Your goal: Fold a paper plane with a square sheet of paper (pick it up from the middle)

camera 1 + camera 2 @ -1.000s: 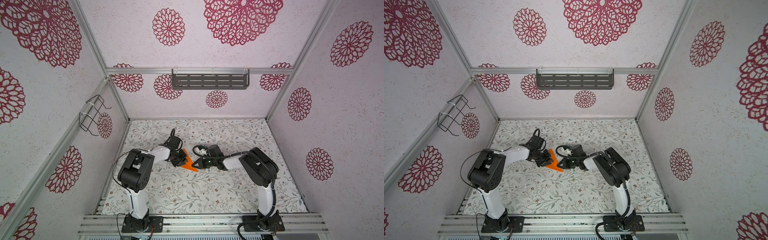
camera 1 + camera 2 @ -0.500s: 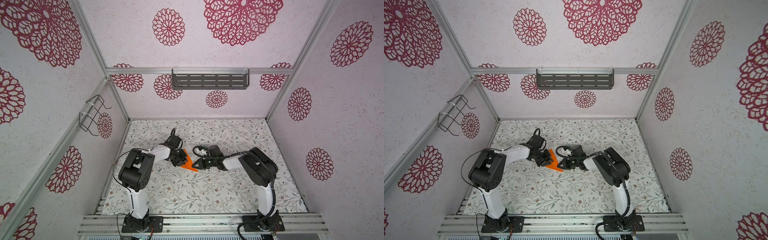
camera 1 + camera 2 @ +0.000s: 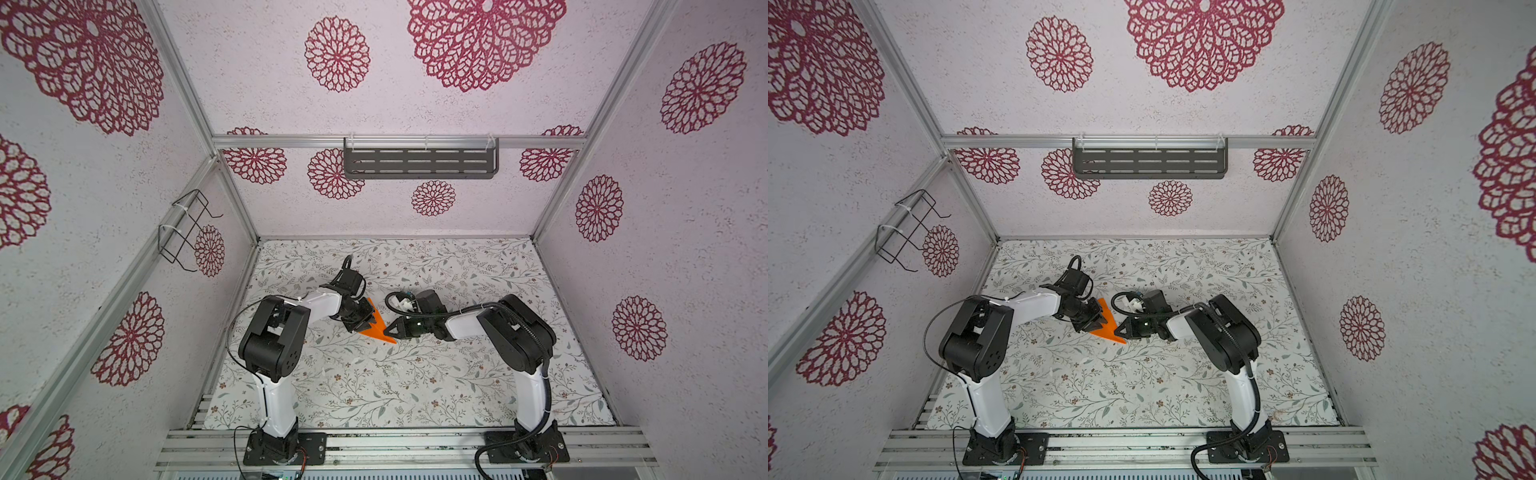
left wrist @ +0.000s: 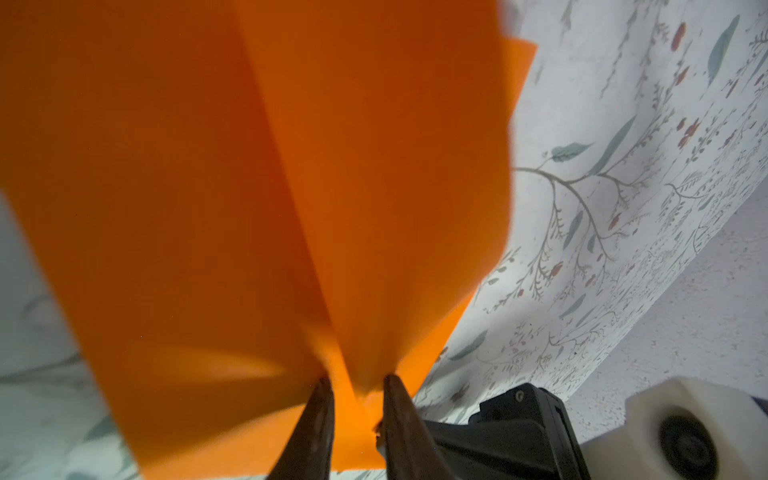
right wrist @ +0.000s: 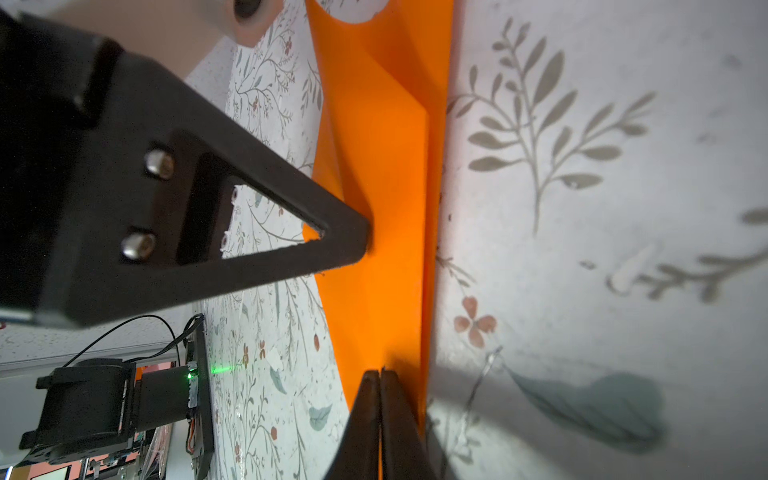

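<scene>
Looking at a thin bright orange paper sheet (image 3: 376,330) (image 3: 1106,328), already creased into a narrow wedge. Lying on the floral-print counter (image 3: 374,386) about dead centre, a touch toward 9 o'clock. Long axis 11-to-5 in both top views, sharp tip at the 5 o'clock end.

Approached from 10 o'clock by the left hand (image 3: 366,322) (image 3: 1096,322). Left wrist view of that hand (image 4: 355,384) shows fingers narrowly apart with a raised ridge of the sheet running between them. Can't tell whether pinching or only straddling. Also visible from the right wrist: one left finger (image 5: 345,241) tip-down on the sheet. Probably there to keep the centre crease up and stop the flaps springing open.

Reached from 3 o'clock by the right hand (image 3: 389,330) (image 3: 1120,330) (image 5: 380,374). Clenched tight, nothing between the fingers, tips set on the sheet right by its long edge. Reads as a pin against the counter, to prevent sliding or rotating during work on the other side.

Judging as mid-fold, not a finished plane yet. Risk: dragging thin paper under that pin, hence a tear or skewed crease.
</scene>
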